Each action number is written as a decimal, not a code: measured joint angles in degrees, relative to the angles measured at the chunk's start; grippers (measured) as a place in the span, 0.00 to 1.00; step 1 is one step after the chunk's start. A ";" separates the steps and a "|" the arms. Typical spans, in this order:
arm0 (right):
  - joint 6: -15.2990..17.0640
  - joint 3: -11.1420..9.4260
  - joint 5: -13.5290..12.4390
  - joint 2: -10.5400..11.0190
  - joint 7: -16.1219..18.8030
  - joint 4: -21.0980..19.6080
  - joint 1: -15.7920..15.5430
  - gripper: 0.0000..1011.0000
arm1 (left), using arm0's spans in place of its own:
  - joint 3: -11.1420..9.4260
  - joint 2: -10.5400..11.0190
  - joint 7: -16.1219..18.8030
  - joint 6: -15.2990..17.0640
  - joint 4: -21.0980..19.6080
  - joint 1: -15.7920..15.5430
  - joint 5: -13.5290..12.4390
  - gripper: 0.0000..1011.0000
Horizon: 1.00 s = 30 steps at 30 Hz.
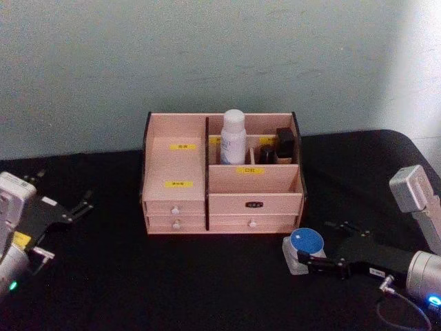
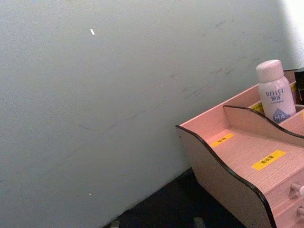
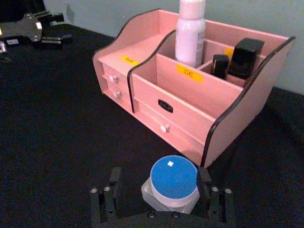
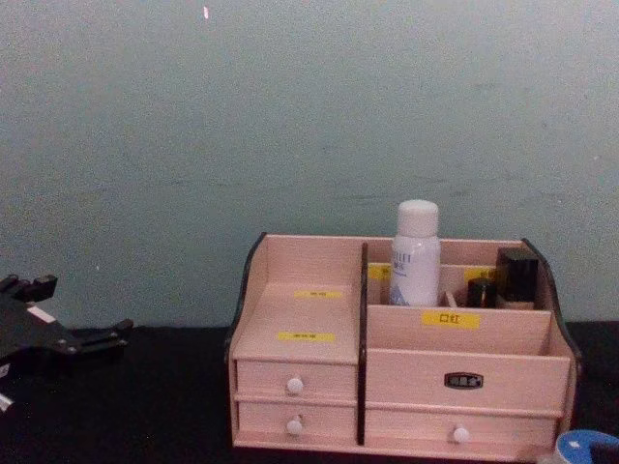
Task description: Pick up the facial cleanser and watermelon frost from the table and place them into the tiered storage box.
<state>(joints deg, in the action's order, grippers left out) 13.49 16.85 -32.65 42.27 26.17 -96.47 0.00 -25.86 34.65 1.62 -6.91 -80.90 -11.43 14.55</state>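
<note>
Straddling watermelon frost (image 3: 164, 199) w/ right gripper (image 3: 159, 175), fingers (image 3: 115, 179) spread, gap one side, not clamped; sitting upright on table (image 3: 57, 123) front-right of tiered storage box (image 3: 190, 102), lid (image 3: 173, 175) up, axis vertical. Left gripper (image 1: 83, 203) parked far left.

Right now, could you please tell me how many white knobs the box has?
3 on the box: one on the upper left drawer, one on the lower left drawer, one on the lower right drawer. None seems hidden.

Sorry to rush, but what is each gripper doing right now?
Left gripper: open, empty, off to the left.
Right gripper: open, jaws straddling the watermelon frost, not yet clamped.
</note>
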 joint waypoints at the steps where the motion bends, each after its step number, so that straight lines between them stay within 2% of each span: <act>1: 0.06 0.09 0.02 0.02 -0.02 0.09 0.02 0.99 | 0.00 0.00 0.00 0.00 0.00 0.00 0.00 0.99; 15: 0.84 1.99 1.23 -0.28 0.29 2.66 1.73 0.99 | 0.00 0.00 0.00 0.00 0.00 0.00 0.00 0.99; 30: 1.05 2.87 1.77 -1.11 0.69 4.63 3.39 0.99 | 0.00 0.00 0.00 0.00 0.00 0.00 0.00 0.99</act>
<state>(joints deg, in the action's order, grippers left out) 14.54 19.71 -30.88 41.16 26.86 -91.84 3.39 -25.86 34.65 1.62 -6.91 -80.90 -11.43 14.55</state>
